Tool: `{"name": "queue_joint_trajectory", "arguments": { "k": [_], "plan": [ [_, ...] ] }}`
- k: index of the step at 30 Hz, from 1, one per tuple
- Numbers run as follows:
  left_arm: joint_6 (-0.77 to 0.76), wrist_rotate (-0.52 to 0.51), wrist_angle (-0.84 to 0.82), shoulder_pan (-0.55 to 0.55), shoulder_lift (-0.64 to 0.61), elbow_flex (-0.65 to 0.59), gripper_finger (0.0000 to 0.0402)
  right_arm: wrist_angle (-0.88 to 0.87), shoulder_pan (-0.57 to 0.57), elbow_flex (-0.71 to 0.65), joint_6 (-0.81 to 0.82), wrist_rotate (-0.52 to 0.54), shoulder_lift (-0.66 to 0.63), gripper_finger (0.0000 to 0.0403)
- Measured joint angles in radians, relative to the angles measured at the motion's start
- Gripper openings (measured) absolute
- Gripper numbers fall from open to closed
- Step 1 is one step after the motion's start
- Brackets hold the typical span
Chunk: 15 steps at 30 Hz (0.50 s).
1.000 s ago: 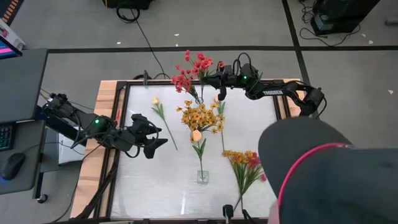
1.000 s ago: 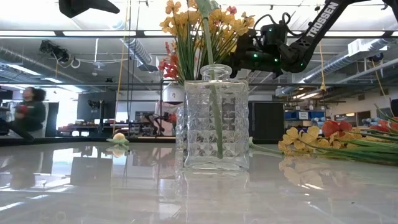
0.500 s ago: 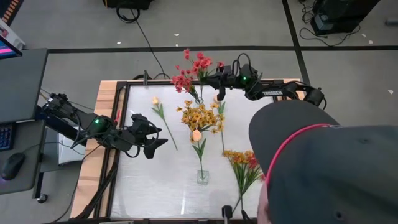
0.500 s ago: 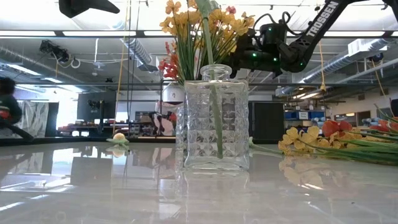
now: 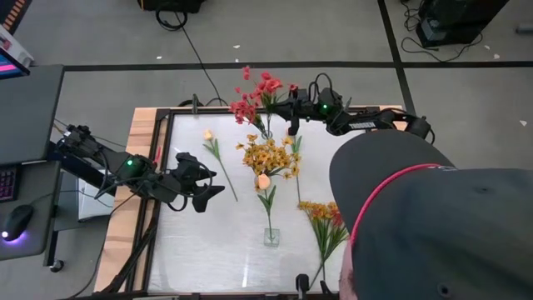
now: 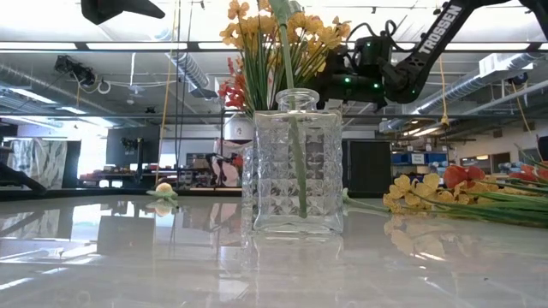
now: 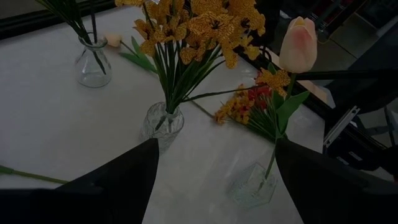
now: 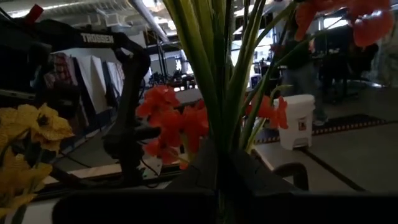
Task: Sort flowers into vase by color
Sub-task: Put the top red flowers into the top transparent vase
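Note:
Three glass vases stand in a row down the table's middle. The far vase (image 5: 266,132) holds the red flowers (image 5: 258,96). The middle vase (image 7: 161,123) holds yellow-orange flowers (image 5: 268,156). The near vase (image 5: 271,237) holds one peach tulip (image 5: 263,181). A second tulip (image 5: 209,136) and a yellow-and-red bunch (image 5: 325,218) lie loose on the table. My right gripper (image 8: 217,186) is at the far side, shut on the red flowers. My left gripper (image 5: 218,182) hovers open near the table's left, above the tabletop. My right gripper pinches the green stems (image 8: 217,134) of the red flowers between its two fingers. It comes in roughly level from the table's right, with the fingers lying across the stems. The bunch stands upright, with stems reaching down into the far vase (image 7: 93,62).
A person's head in a dark cap with pink trim (image 5: 433,225) covers the table's near right part in the high view. One loose green stem (image 5: 297,171) lies right of the middle vase. Bare tabletop (image 5: 200,250) lies near left. A black frame (image 5: 162,158) edges the table.
My right gripper has edged slightly toward the table's left with the red flowers in its hold. The person's cap has moved farther over the table's right side.

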Motion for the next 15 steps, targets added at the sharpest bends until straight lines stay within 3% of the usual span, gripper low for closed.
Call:
{"name": "queue_joint_trajectory", "arguments": {
  "k": [15],
  "plan": [
    [0.000,0.000,0.000,0.000,0.000,0.000,0.0327,-0.058,0.004,0.000,-0.037,0.001,0.001,0.0019]
  ]
}}
